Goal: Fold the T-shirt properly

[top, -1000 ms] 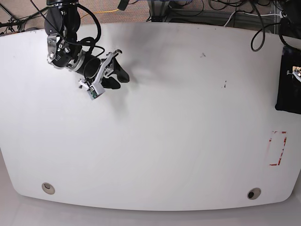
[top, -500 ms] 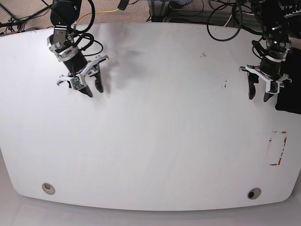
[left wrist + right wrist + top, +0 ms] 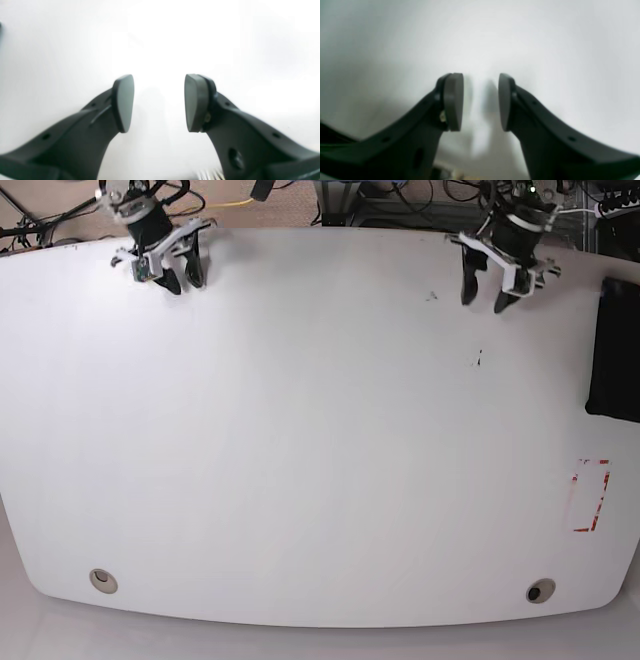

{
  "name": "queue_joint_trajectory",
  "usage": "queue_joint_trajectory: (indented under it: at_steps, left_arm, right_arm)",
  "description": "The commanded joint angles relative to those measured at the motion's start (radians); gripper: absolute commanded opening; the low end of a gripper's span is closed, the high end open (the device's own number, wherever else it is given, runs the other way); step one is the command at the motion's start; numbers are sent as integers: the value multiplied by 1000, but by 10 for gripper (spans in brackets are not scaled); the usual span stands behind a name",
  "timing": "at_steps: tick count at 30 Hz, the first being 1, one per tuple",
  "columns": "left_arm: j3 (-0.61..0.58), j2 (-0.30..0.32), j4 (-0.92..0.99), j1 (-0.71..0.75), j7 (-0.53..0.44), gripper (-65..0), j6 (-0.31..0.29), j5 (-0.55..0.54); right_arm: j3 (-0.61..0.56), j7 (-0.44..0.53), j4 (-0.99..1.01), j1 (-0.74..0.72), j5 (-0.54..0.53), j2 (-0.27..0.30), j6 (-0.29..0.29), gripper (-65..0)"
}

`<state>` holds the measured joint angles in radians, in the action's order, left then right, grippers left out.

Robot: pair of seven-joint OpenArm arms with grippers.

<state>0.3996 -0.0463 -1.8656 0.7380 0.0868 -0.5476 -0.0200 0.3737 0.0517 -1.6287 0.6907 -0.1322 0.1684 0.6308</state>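
Starting at the near edge, the white table [image 3: 320, 510] carried two round fittings, one grey [image 3: 102, 580] near the left corner and one darker [image 3: 540, 591] near the right corner. Above the darker one sat a red rectangular marking [image 3: 590, 495]. Farther back along the right edge lay the T-shirt [image 3: 614, 348], a flat black shape partly cut off by the frame, well apart from both arms. A few small dark specks [image 3: 479, 360] marked the table toward the far right. At the far edge, the left gripper [image 3: 489, 292] hung over bare table, its jaws spread with nothing between them; the left wrist view showed only white table in the gap. At the far left corner the right gripper [image 3: 180, 275] also hung over bare table, jaws parted somewhat narrower and empty. Cables [image 3: 400, 195] lay beyond the table.
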Motion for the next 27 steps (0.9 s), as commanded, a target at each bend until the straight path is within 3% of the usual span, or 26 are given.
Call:
queue_joint_trajectory:
  at_steps: [1, 6, 10, 14, 20, 24, 27]
  left_arm:
    - [-9, -2, -47, 73, -23, -364, 8, -11]
    - [-11, -20, -53, 268, -23, -364, 8, -13]
    - [-9, -14, 30, 343, -23, -364, 8, -16]
    - [-23, 44, 226, 338, -28, -364, 8, -18]
    - [-67, 101, 633, 134, -29, -364, 7, -19]
    - [-67, 121, 898, -30, -31, -364, 7, -10]
    - [-77, 142, 1069, -127, -31, -364, 13, -10]
  right_arm:
    - [6, 35, -46, 65, -82, 9, 8, -428]
    - [3, 37, -68, 268, -149, 7, 8, -428]
    - [-26, 37, -41, 369, -172, -13, 8, -428]
    - [-58, 61, 38, 409, -166, -45, 8, -428]
    - [-163, 78, 330, 287, -73, -46, 1, -428]
    - [-166, 75, 534, 142, -2, -80, -7, -428]
    - [-167, 78, 677, 56, 50, -85, -44, -428]
